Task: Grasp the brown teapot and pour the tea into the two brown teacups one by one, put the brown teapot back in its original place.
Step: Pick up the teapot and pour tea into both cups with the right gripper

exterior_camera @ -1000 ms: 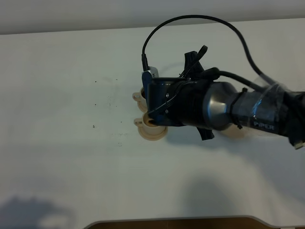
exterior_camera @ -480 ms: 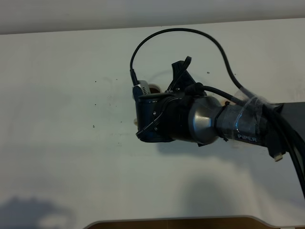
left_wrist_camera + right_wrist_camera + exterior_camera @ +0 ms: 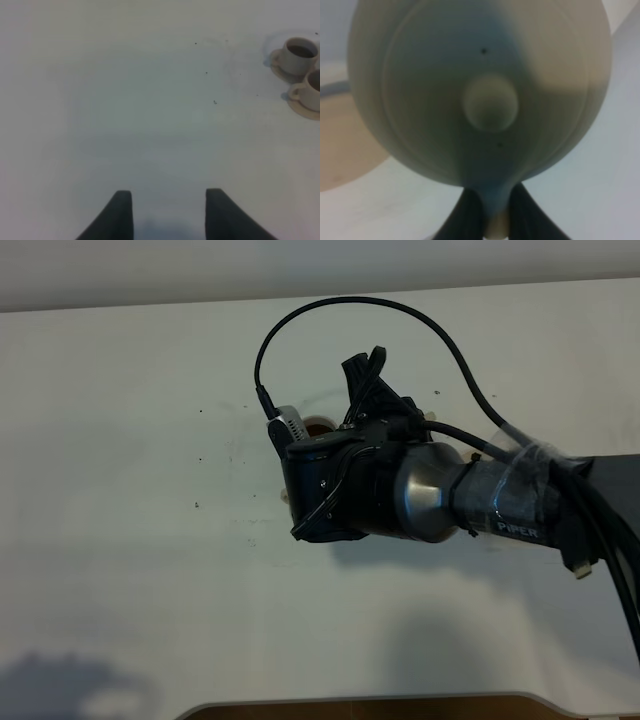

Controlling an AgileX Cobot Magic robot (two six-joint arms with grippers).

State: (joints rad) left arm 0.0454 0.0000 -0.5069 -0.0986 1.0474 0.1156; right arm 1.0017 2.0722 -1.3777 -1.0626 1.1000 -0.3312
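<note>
Step in hand: pouring, I judge. The right arm (image 3: 430, 495) reaches over the two brown teacups, near the middle of the desk (image 3: 125, 100) and a little toward its far edge.
Right gripper (image 3: 495, 212): pressed together, pinching the loop handle (image 3: 495, 227) of the brown teapot (image 3: 480, 90).
Left gripper (image 3: 169, 214): spread, holding nothing, over bare desk well apart from the cups.
Teapot place: lifted in the right gripper above the cups. In the high view the arm hides it fully.
Teapot direction: the lid with its knob (image 3: 490, 102) faces the right wrist camera. The handle is at the gripper side, so the spout should be at the opposite side, but it is not visible.
Long axis: from handle to spout, in line with the gripper, I judge toward the left edge of the desk.
Far teacup (image 3: 299, 54): on its small saucer, dark tea inside.
Near teacup (image 3: 311, 91): just beside the far one, cut by the picture border, so I cannot tell the filling.
Next move: if the near cup is unfilled, bring the spout over it and tilt slowly. If not, turn the pot level and carry it to its wide saucer.
Original place: I cannot make it out with certainty.
</note>
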